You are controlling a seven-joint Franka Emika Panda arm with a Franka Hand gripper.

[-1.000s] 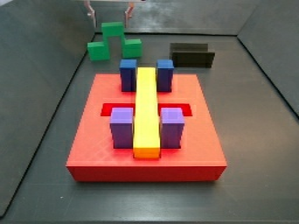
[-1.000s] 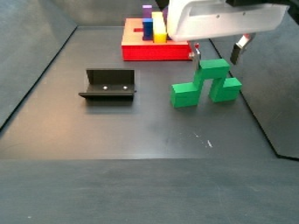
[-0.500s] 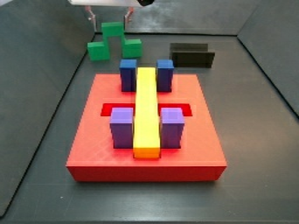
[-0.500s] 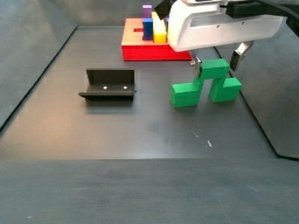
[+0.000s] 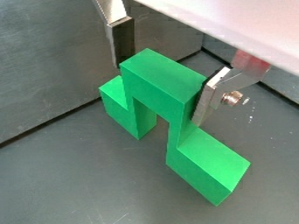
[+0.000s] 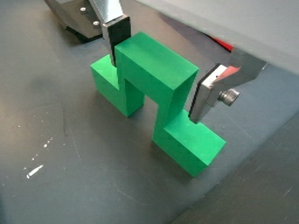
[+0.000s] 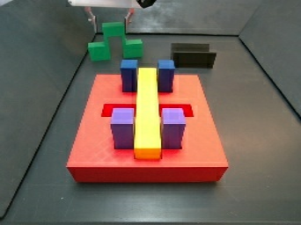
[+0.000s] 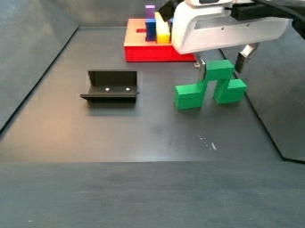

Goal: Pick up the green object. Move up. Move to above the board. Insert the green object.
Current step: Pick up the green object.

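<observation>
While the green object [image 5: 158, 92] is sitting flat on the dark table [image 8: 131, 134], apart from the board [image 7: 147, 132], we are straddling its tall centre block with the jaws [image 6: 158, 66]. In both wrist views the two silver fingers [image 5: 122, 39] are standing on either side of that centre block, spread a little wider than it. We are judging them not yet closed on it, though whether the pads are already brushing the green faces is hard to tell from these angles. The two lower side blocks are sticking out along the grip line, beneath the fingers.

In a side view the jaws [image 8: 223, 61] are hanging low over the piece, close to the fixture [image 8: 110, 86]. On the board, the yellow bar [image 7: 147, 110] is lying along the middle, with blue blocks [image 7: 129, 73] at one end and purple blocks [image 7: 122, 130] at the other, and recessed slots are showing beside the bar.

As for progress, we are reckoning ourselves only at the first step: the approach is looking complete, but the squeeze is still to come. Lifting, carrying over the board and inserting all remain.
</observation>
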